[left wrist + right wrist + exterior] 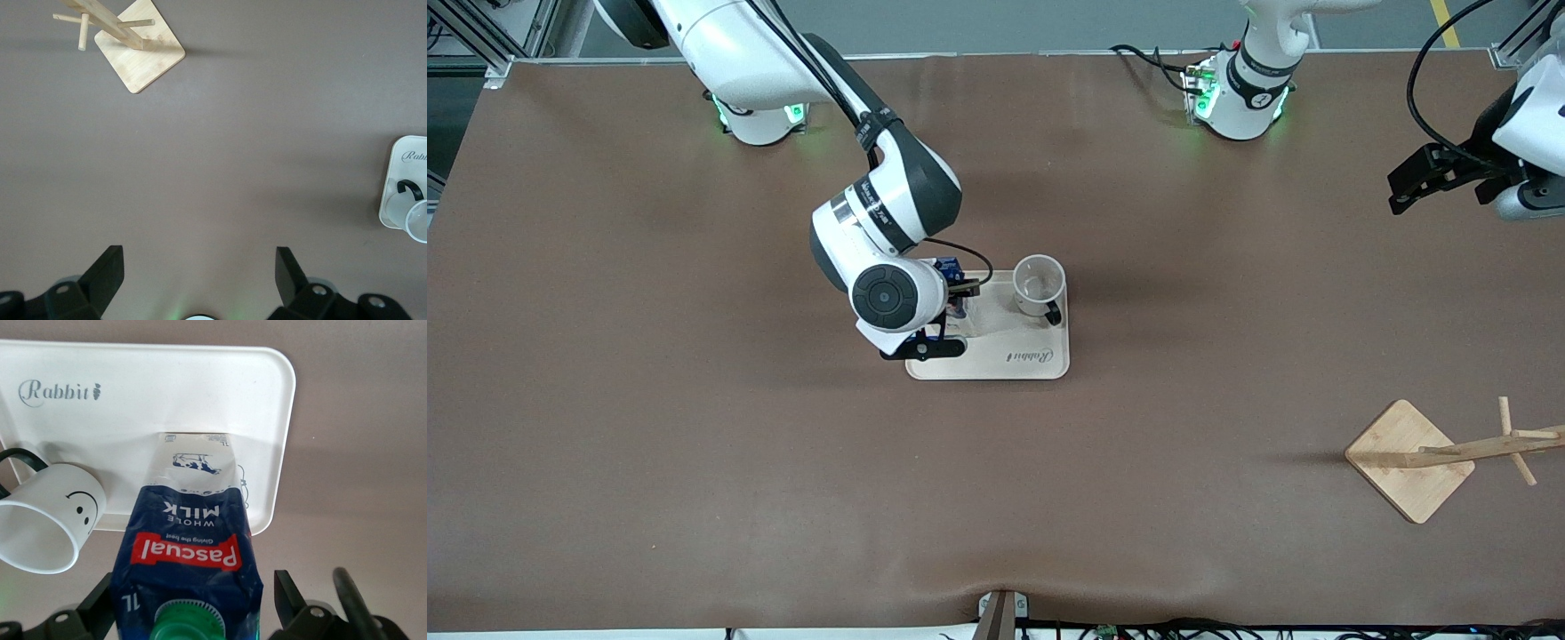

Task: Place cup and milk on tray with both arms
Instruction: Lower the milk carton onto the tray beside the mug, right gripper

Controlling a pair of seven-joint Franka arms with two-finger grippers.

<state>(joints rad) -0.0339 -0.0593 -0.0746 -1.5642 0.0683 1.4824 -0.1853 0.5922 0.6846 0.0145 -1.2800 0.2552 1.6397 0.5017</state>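
Both of the task's things appear to be on the tray (1032, 360) already, so little seems left beyond the arms pulling clear. The cup (1040, 284) stands upright on the tray, at the end toward the left arm's side of the surface, its handle turned toward the front camera. The milk (190, 540) stands upright on the tray beside the cup, toward the right arm's end, its base resting on the tray floor. The right end effector (193, 603) is down around the carton, and its fingers (288, 595) stand apart with a visible gap beside the carton's wall, so the grip looks released. The left end effector (199, 277) hangs wide open and empty, waiting over bare surface near the wooden stand (1409, 460), well apart from the tray.
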